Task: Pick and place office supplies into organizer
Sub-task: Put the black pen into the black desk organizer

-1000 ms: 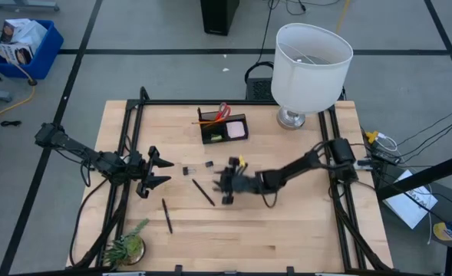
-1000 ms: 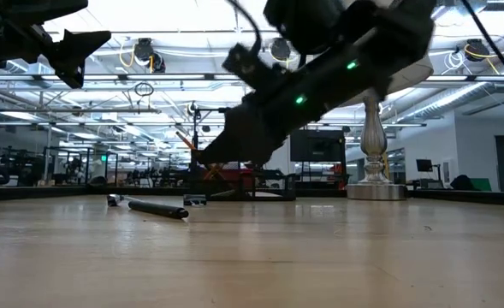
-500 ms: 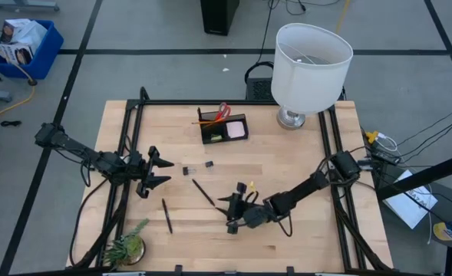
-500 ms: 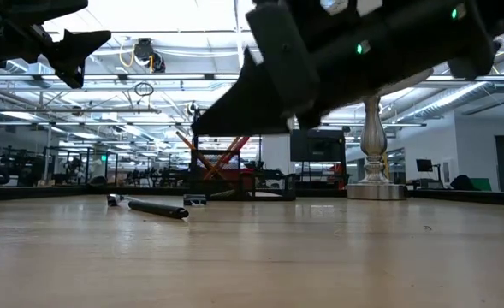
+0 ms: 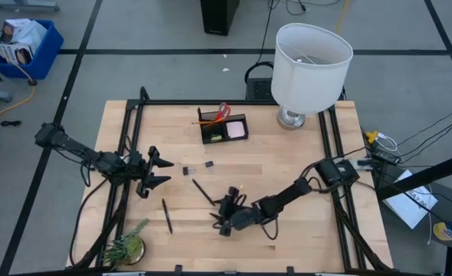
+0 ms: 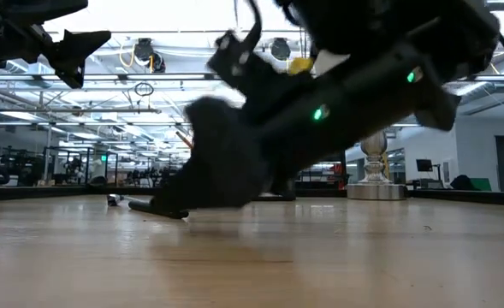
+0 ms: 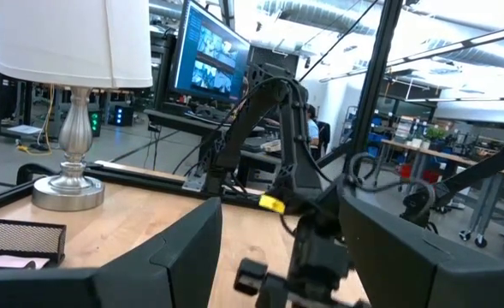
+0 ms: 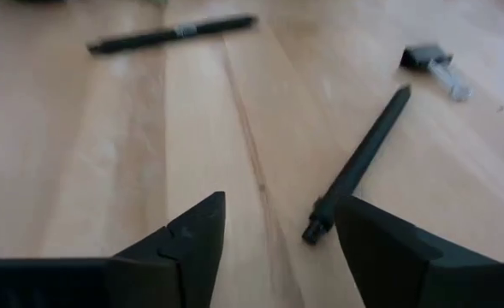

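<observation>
The black organizer [image 5: 224, 127] stands at the table's far middle with red scissors, orange pencils and a pink pad in it. A black pen [image 5: 203, 192] lies slantwise mid-table. A second pen [image 5: 166, 215] lies nearer the left, and two small black clips [image 5: 187, 169] lie beyond them. My right gripper [image 5: 219, 215] is open and low over the table, pointing left. In the right wrist view the first pen's near end [image 8: 317, 228] lies just ahead of my right gripper [image 8: 279, 210], untouched. My left gripper [image 5: 161, 170] waits open at the left, raised.
A white-shaded lamp [image 5: 311, 61] stands at the far right corner. A small green plant [image 5: 126, 246] sits at the near left corner. Black frame rails run along the table's left and right sides. Bare wood lies between the pens and the near edge.
My right gripper has swung from the table's middle toward the near edge and sunk close to the tabletop. It rolled about its own axis, then edged left toward the slanting pen. The pens and clips lie where they were.
</observation>
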Robot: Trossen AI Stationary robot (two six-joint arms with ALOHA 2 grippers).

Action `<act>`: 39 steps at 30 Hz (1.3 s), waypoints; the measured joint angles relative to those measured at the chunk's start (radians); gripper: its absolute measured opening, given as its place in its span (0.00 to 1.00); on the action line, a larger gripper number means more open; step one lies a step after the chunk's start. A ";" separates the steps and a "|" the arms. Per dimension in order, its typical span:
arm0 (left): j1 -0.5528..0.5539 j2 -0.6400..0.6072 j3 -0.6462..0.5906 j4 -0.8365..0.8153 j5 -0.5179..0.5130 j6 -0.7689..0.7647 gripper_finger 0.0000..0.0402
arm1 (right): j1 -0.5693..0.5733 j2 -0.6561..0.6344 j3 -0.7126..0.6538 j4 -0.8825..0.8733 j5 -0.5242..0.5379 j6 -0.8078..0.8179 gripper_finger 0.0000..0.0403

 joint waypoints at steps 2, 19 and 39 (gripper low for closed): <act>0.000 0.000 0.000 0.000 0.000 0.000 0.61 | -0.004 0.019 0.012 -0.025 0.005 0.027 0.53; 0.000 0.000 0.000 0.000 0.000 0.000 0.61 | -0.086 0.031 0.019 -0.144 0.004 0.156 0.37; 0.000 0.000 0.000 0.000 0.000 0.000 0.61 | -0.088 0.023 0.016 -0.152 -0.097 0.015 0.10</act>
